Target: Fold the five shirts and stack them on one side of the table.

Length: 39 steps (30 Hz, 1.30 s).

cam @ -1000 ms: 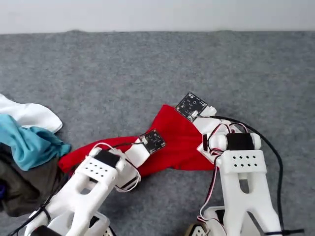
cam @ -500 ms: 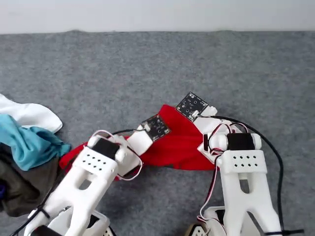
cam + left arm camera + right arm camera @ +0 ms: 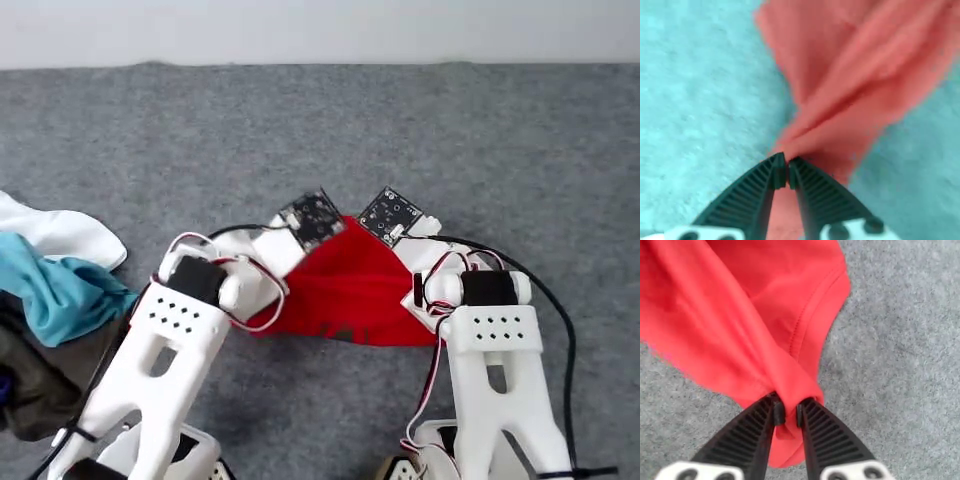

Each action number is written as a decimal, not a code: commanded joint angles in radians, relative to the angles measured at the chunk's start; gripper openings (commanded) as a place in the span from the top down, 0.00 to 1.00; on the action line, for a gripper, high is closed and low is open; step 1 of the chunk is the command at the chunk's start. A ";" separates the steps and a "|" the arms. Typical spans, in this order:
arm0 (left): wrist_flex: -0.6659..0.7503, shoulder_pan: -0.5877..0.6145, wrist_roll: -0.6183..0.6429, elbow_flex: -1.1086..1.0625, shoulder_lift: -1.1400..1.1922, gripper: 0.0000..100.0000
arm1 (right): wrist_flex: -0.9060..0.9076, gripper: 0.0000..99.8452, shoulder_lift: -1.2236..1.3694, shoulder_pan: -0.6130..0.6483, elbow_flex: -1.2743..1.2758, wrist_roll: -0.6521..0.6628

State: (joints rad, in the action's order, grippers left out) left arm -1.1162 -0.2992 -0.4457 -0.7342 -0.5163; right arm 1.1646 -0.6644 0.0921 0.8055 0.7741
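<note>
1. Red shirt (image 3: 350, 290) lay bunched mid-table on the fuzzy grey felt (image 3: 300, 130), soft and creased.
2. Left gripper (image 3: 782, 165), ribbed black jaws, pinched a gathered fold.
3. Right gripper (image 3: 786, 410) was clamped on cloth by the stitched hem.

Both arms extend forward, wrists angled toward each other, left hand (image 3: 782, 172) and right hand (image 3: 786, 415) each pinched closed.
</note>
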 commanded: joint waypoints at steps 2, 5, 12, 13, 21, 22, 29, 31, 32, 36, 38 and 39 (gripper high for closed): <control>0.287 0.097 -0.005 -0.093 0.000 0.98 | -0.015 0.99 -0.035 -0.010 -0.014 -0.009; 0.393 0.118 -0.005 -0.166 0.000 0.98 | -0.015 0.99 -0.028 -0.008 -0.014 -0.009; 0.592 0.126 -0.003 -0.328 0.002 0.90 | -0.015 0.99 -0.025 -0.005 -0.014 -0.009; 0.605 0.141 -0.002 -0.337 0.011 0.88 | -0.015 0.99 -0.025 -0.007 -0.014 -0.009; 0.661 0.362 -0.008 -0.202 0.282 0.86 | -0.015 0.99 -0.025 -0.010 -0.011 -0.009; 0.657 0.385 -0.008 -0.163 0.324 0.86 | -0.013 0.99 -0.025 -0.010 -0.011 -0.009; 0.597 0.466 -0.008 0.094 0.499 0.86 | -0.005 0.99 -0.025 -0.010 -0.011 -0.009; 0.508 0.470 -0.008 0.166 0.502 0.86 | -0.005 0.99 -0.025 -0.012 -0.011 -0.009; 0.457 0.470 -0.008 0.203 0.502 0.86 | -0.005 0.99 -0.025 -0.012 -0.011 -0.011; 0.218 0.463 -0.008 0.355 0.500 0.86 | -0.010 0.99 -0.025 -0.010 -0.011 -0.052; 0.100 0.462 -0.008 0.432 0.500 0.87 | -0.012 0.99 -0.025 -0.010 -0.011 -0.054; 0.046 0.454 -0.008 0.466 0.500 0.87 | -0.012 0.99 -0.025 -0.010 -0.011 -0.060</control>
State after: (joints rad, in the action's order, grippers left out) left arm -0.9091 0.1626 -0.4503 -0.3920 -0.0100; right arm 1.1646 -0.6644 0.0921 0.8055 0.7327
